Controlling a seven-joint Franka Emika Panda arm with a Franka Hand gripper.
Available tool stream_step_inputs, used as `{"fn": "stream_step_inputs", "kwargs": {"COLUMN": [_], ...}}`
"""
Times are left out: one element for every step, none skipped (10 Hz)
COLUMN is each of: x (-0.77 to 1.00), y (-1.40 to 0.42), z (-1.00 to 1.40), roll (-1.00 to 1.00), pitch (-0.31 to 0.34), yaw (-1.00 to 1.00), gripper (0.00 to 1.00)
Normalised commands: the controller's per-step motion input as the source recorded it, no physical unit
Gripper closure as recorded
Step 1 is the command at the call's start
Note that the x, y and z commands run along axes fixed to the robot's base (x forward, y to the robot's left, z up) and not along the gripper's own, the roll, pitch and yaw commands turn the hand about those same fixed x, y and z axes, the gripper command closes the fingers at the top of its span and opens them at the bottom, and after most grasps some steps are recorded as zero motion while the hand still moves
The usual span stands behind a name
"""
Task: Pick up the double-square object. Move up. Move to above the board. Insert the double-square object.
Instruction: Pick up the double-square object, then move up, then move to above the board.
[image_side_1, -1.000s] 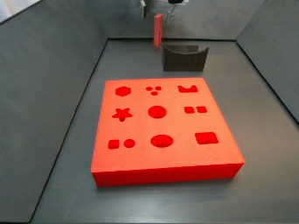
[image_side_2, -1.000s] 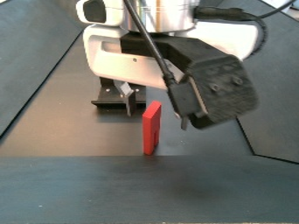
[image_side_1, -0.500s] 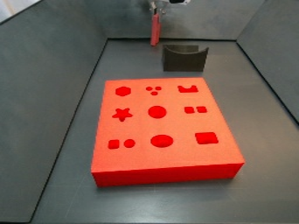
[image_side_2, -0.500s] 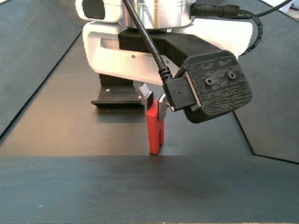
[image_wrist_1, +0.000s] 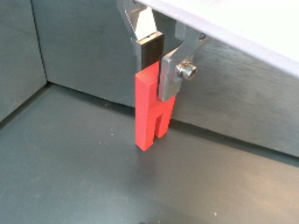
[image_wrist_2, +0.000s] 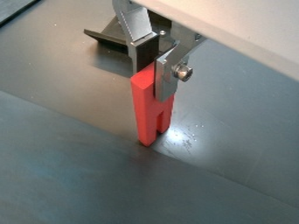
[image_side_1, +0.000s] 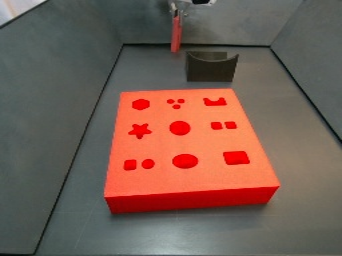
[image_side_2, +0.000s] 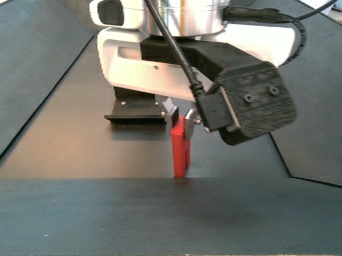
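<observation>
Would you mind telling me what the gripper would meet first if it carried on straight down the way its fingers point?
Probably the dark floor: the gripper, at the far end beside the holder, holds the double-square object upright, and its lower end would likely touch first.

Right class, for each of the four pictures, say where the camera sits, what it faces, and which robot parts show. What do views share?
Wrist views: on the wrist, looking down along the fingers at the double-square object; again in.
Side view: high, before the board, facing the far wall; gripper tiny at the back.
Side view: low, close, facing the gripper and wrist housing.
All share the held double-square object.
</observation>
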Motion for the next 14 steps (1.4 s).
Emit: {"fn": "stream_step_inputs", "kwargs": {"x": [0.0,0.0,-0.03,-0.06,-0.04,-0.03,0.56,0.61,0.5,0.33,0.21,0.09,-0.22,-0.22], "y": [0.0,0.0,-0.05,-0.06,-0.03,-0.02,-0.38,-0.4,-0.3,-0.17,-0.1,-0.04,-1.0,-1.0], "z": [0.0,0.83,0.81,0.69,0.48,0.31,1.0,1.0,0.92,0.74,0.55,0.31,0.29,0.27], "roll": [0.0,0.0,-0.02,-0.01,0.03,0.05,-0.15,-0.14,-0.14,-0.13,-0.11,-0.09,-0.03,0.02], "pitch": [0.0,0.0,0.027,0.048,0.053,0.061,-0.168,-0.14,-0.051,0.017,0.043,0.056,0.249,0.238], "yaw": [0.0,0.0,0.04,0.04,0.03,0.02,-0.16,-0.15,-0.1,-0.06,-0.03,-0.01,1.0,1.0], "gripper": [1.0,1.0,1.0,1.0,1.0,1.0,1.0,1.0,1.0,1.0,1.0,1.0,1.0,1.0]}}
